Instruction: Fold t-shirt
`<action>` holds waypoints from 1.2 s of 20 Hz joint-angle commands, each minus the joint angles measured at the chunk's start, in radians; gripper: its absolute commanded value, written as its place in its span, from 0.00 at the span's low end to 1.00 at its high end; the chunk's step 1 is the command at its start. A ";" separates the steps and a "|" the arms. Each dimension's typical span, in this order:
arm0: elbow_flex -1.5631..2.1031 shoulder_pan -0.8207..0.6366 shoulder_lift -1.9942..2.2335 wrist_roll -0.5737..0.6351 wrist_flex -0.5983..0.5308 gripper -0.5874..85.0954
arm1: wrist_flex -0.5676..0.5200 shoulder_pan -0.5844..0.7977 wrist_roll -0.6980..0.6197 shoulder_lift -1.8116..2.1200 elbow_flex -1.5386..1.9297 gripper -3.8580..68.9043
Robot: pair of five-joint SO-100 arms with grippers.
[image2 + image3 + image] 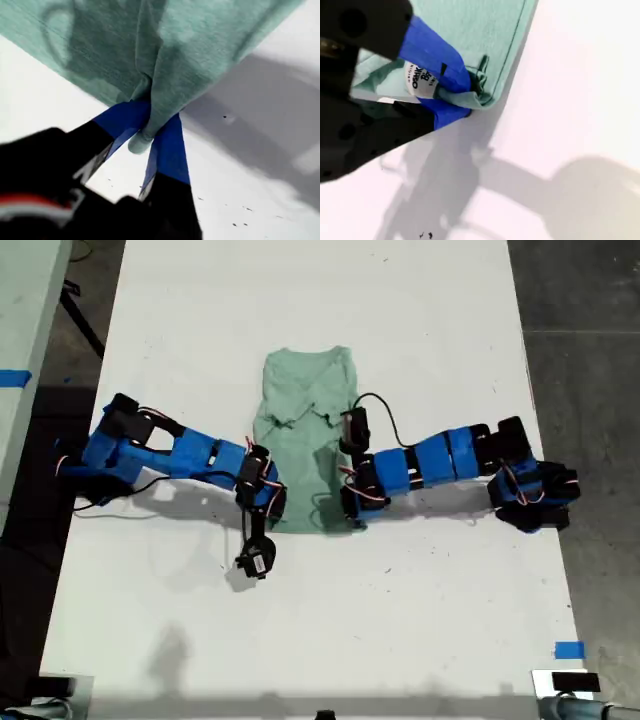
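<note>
While both arms lay low and stretched inward over the white bench, the t-shirt rested near the bench's middle in the exterior view, its neck toward that view's top and its hem toward the arms, the cloth rumpled across its middle

One arm reached in from the exterior view's left, its forearm nearly flat along the bench and its wrist bent down at the hem corner on that side. The other arm came in from the exterior view's right in much the same flat pose, its wrist at the opposite hem corner. I could not tell from the wrist views which arm was which

My first tool was closed tight on a gathered pinch of the t-shirt, its blue-taped jaws squeezing the bunched cloth, which spread out taut beyond them over the bench

My second tool was likewise clamped on the t-shirt, gripping a folded corner at the stitched edge, with a white printed label showing between the jaws and the cloth's corner curling just past the tips
</note>
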 commanded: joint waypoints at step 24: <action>-0.009 -0.405 0.468 0.255 0.127 0.01 | -0.199 0.482 -0.483 0.224 -0.202 0.04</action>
